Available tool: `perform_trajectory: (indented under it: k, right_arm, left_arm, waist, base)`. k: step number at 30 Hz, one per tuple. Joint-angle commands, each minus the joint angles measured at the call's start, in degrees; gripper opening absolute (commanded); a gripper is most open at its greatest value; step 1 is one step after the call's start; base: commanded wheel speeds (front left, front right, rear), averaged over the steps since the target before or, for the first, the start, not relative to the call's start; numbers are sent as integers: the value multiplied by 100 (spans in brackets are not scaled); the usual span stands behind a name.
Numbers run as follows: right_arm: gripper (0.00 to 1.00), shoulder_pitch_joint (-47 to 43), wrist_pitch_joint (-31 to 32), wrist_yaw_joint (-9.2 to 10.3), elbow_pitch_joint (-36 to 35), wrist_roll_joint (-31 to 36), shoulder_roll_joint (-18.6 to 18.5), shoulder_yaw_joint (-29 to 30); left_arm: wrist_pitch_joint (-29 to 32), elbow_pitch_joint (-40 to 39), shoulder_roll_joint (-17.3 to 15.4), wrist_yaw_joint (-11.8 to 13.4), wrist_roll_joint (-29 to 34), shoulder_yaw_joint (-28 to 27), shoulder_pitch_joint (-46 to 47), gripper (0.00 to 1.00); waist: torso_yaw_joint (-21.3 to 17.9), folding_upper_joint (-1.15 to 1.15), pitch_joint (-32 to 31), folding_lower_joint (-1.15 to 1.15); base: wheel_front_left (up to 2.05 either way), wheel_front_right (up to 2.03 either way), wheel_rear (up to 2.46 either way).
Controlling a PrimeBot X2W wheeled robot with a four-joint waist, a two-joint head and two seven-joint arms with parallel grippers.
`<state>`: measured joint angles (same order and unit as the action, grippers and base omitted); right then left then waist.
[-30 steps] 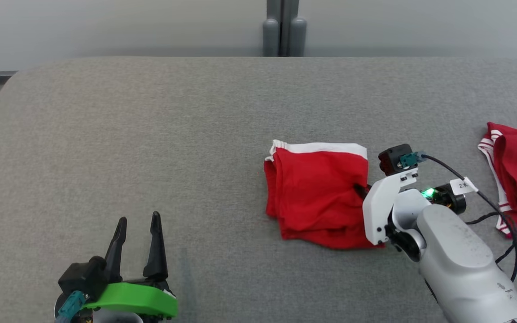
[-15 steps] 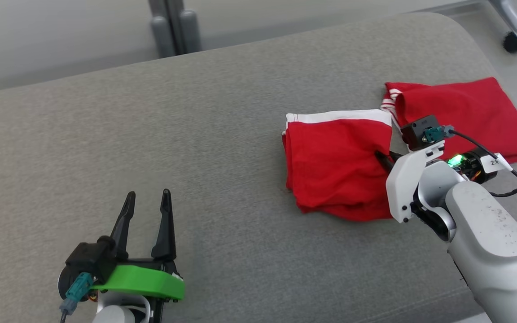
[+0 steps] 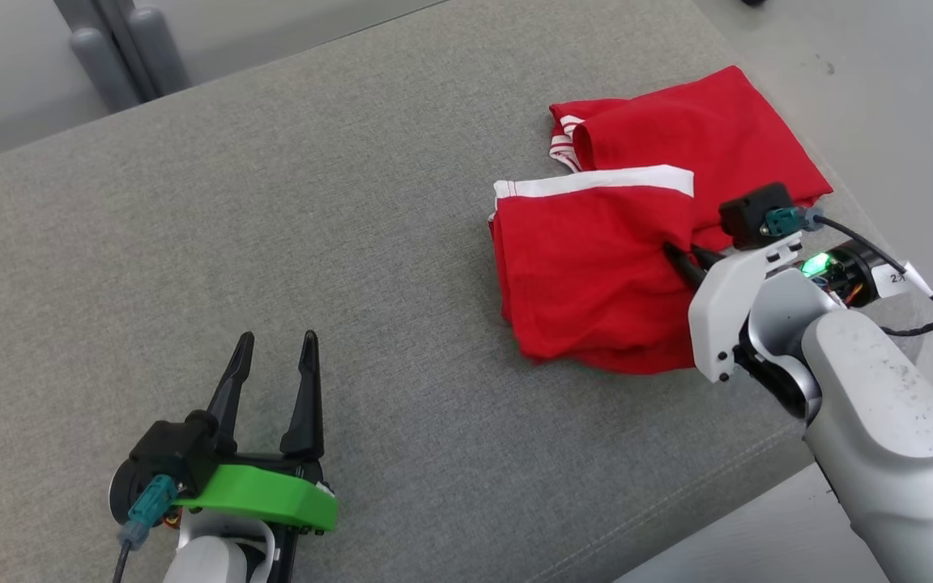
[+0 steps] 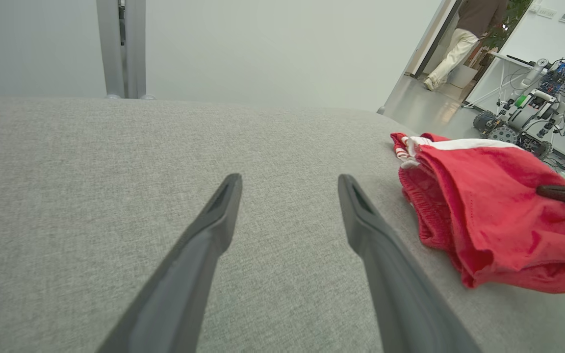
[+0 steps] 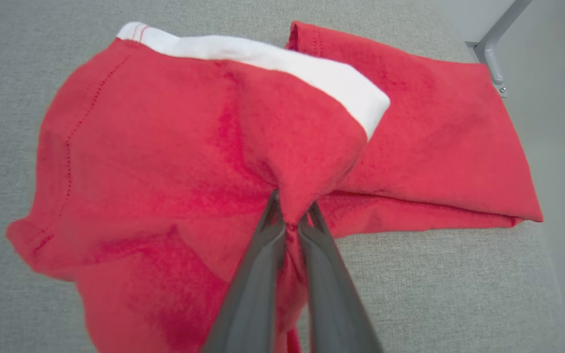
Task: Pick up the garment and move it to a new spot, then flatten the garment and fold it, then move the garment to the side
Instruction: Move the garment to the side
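Red cloth is pinched between the jaws of the right gripper [image 5: 290, 215], which are closed tight on a fold at the garment [image 5: 165, 147]'s right edge. The fabric is drawn into a small peak at the tips. In the head view the right gripper [image 3: 681, 255] reaches in from the right, its white and grey arm behind it with a green light showing at the wrist.

The garment [image 3: 588, 283] is folded into a rough square with a white band [image 3: 596, 180] along its far edge. It is being moved over the right part of the grey fabric table [image 3: 272, 202]. Its far right corner overlaps a second garment [image 3: 701, 129], also red, which lies flat near the table's far right corner, with striped trim at its left end. In the right wrist view the second garment [image 5: 434, 132] spreads out to the right behind the band, close to the table [image 5: 434, 274]'s edge.

The left gripper [image 3: 279, 340] rests low at the near left, well apart from the garment. Its jaws are apart, with nothing between them and bare table beneath. The left wrist view shows the left gripper [image 4: 288, 181] pointing across the table [image 4: 115, 171], the garment [image 4: 483, 215] off to the right and a dark finger [image 4: 564, 195] of the other arm touching it.

Beyond the table stand a grey post [image 4: 120, 49], a person [image 4: 451, 49] in pale trousers in a doorway, and another robot [image 4: 532, 108].
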<state>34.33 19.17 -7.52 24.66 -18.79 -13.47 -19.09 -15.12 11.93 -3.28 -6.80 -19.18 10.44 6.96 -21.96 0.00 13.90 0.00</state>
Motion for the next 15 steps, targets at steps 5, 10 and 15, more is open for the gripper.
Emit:
perform_trajectory:
  k: [5, 10, 15]
  right_arm:
    - [0, 321, 134, 8, -141, 96, -288, -102]
    - [0, 746, 252, 8, 61, 63, -652, -246]
    - [0, 1210, 321, 8, 471, -5, -1130, -177]
  left_arm:
    - [0, 15, -51, -28, 21, -29, 68, 100]
    - [0, -9, -36, -39, 41, 14, 149, 100]
    - [0, -16, -32, -40, 77, 79, 209, 100]
  waist:
    - [156, 0, 86, 0]
    - [445, 0, 188, 0]
    - [749, 0, 339, 0]
  base:
    - [0, 0, 0]
    - [0, 0, 0]
    - [0, 0, 0]
